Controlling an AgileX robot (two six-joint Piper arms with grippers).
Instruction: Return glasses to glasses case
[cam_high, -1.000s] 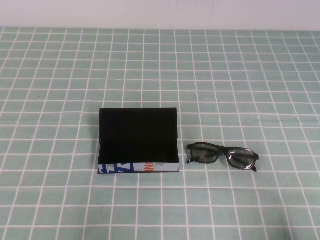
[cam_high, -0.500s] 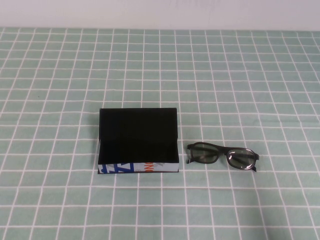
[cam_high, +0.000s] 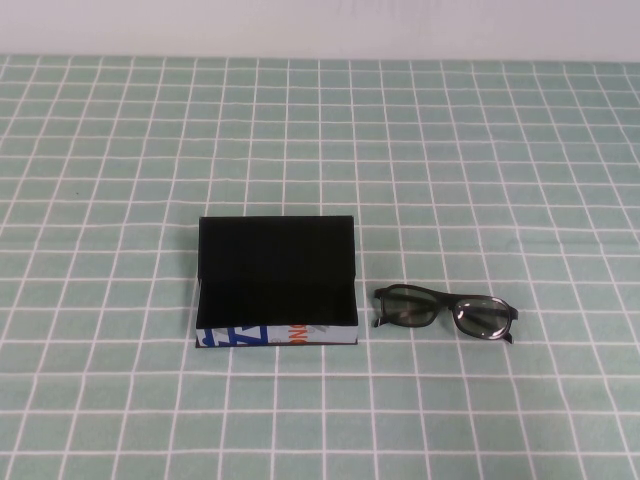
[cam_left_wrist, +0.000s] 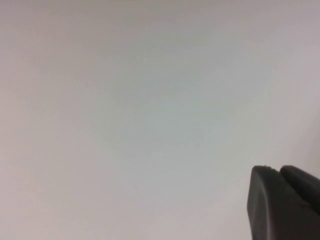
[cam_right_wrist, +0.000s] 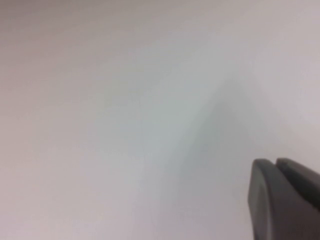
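- The glasses (cam_high: 446, 314) aren't in yet: they're sitting lenses-up on the counter (cam_high: 480, 150), just right of the glasses case (cam_high: 277, 283).
- Case lid's already up, so you've still got the pick and drop to do.
- Left gripper (cam_left_wrist: 285, 205) and right gripper (cam_right_wrist: 285, 200) are nowhere near the counter, each showing only a dark corner against blank wall; both are closed.

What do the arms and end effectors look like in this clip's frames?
Little shows. The left end effector and the right end effector each appear only in their own wrist view, as a dark, matte, rounded part against a pale blank surface. No cables or markings visible; neither arm is in the high view.
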